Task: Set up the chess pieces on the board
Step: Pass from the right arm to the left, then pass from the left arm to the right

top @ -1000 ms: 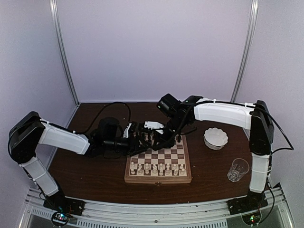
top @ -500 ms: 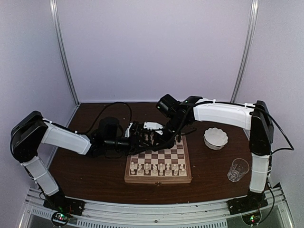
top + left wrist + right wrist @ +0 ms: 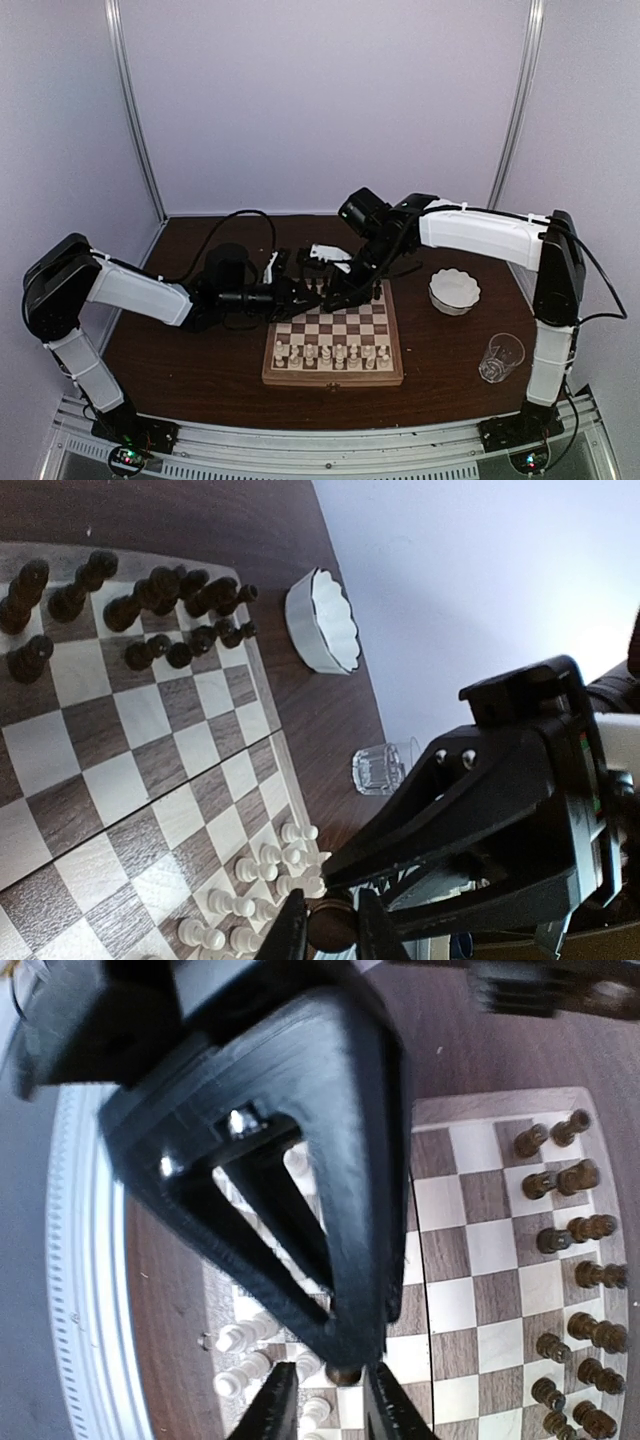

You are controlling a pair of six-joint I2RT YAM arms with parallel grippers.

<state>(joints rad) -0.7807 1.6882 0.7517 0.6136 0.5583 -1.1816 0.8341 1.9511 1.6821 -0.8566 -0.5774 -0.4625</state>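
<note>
L gripper [image 3: 330, 908] holds dark piece [image 3: 330, 927], R gripper [image 3: 330, 1372] crowding; bowl [image 3: 452, 300], glass [image 3: 501, 358] beside board [image 3: 334, 375].

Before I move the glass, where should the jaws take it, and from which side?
Probably grip the glass by its wall near the rim, from above, with one jaw inside: it stands upright, mouth up, apart from the bowl.

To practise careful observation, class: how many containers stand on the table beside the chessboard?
2. A white scalloped bowl sits just right of the chessboard, by its far end; a clear glass stands further right, nearer the front. Others may be hidden from view.
</note>
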